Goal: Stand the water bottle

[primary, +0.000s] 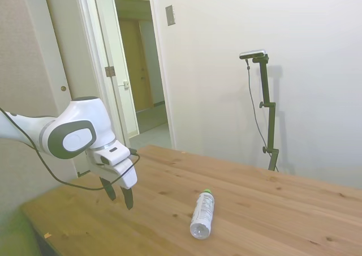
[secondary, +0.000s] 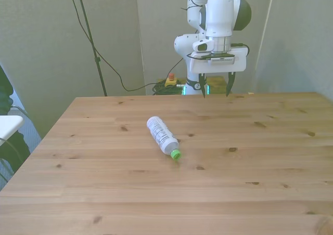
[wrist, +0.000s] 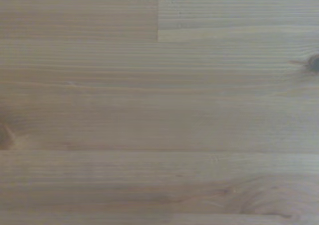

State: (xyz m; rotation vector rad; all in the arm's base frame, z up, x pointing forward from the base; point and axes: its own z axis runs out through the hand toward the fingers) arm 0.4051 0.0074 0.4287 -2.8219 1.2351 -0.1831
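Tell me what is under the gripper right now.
Only bare wooden table lies under the white two-finger gripper; the clear plastic bottle lies apart. Nothing there is covered.

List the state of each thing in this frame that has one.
Small clear plastic water bottle with green cap: lying on its side, capped, untouched.
White two-finger tool: open, empty, above the table's far edge.
Wooden table: holds only the bottle.

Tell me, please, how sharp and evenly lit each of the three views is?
Side view: soft, even light, the water bottle sharp with a faint shadow. Front view: clear and bright, the bottle and open gripper both in focus. Wrist view: slightly blurred, showing only the table grain.
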